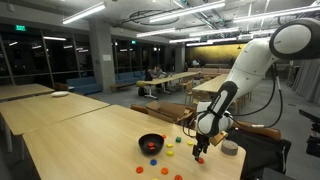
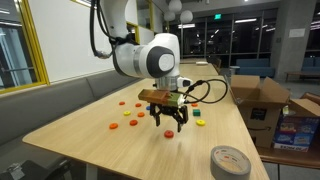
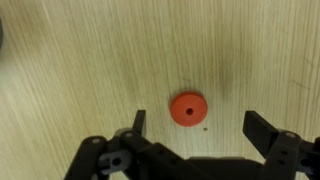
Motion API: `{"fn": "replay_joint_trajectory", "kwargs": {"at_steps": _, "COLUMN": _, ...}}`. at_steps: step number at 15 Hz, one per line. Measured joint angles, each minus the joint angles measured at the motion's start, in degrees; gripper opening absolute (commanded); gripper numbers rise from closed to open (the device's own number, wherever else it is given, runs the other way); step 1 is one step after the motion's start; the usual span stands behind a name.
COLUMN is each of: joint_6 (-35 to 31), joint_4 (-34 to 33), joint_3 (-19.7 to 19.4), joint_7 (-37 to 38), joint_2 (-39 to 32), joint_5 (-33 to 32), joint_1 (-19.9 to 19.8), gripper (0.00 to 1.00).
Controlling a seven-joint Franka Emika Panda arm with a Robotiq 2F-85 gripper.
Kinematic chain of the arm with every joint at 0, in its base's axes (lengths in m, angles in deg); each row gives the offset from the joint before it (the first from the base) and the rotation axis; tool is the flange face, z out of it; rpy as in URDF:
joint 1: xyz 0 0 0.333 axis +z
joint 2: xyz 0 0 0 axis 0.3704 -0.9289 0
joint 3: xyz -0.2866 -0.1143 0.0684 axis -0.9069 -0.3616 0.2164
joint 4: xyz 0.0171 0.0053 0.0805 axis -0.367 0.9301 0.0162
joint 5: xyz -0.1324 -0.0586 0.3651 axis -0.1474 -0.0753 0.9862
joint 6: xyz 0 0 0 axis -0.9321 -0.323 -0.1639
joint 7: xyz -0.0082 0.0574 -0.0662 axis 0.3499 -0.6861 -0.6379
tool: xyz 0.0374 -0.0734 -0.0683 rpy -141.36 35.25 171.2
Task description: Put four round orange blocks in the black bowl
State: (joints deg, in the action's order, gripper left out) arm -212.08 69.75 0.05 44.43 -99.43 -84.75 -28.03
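Observation:
In the wrist view a round orange block (image 3: 188, 110) with a small centre hole lies flat on the wooden table. It sits between and just ahead of my open gripper (image 3: 200, 125), nearer one finger, and nothing is held. In an exterior view the gripper (image 1: 200, 153) hangs low over the table, to the side of the black bowl (image 1: 143, 141), which shows something orange inside. More orange blocks (image 1: 153, 162) lie loose near the bowl. In an exterior view the gripper (image 2: 170, 125) points down among scattered orange blocks (image 2: 134, 122). The bowl is hidden there.
Small yellow pieces (image 2: 200, 121), green (image 1: 178, 140) and blue (image 1: 190, 143) pieces lie around. A grey tape roll (image 2: 230, 160) sits near the table edge. Cardboard boxes (image 2: 255, 95) stand beside the table.

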Motion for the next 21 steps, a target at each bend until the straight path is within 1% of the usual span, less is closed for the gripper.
{"fn": "replay_joint_trajectory", "kwargs": {"at_steps": 11, "joint_6": -0.36, "joint_4": 0.65, "joint_3": 1.96, "joint_7": 0.01, "joint_2": -1.24, "joint_5": 0.18, "joint_1": -1.97, "gripper": 1.00}}
{"fn": "replay_joint_trajectory", "kwargs": {"at_steps": 21, "joint_6": -0.36, "joint_4": 0.25, "joint_3": 2.55, "joint_7": -0.06, "joint_2": -2.65, "joint_5": 0.19, "joint_1": -2.17, "gripper": 1.00}}
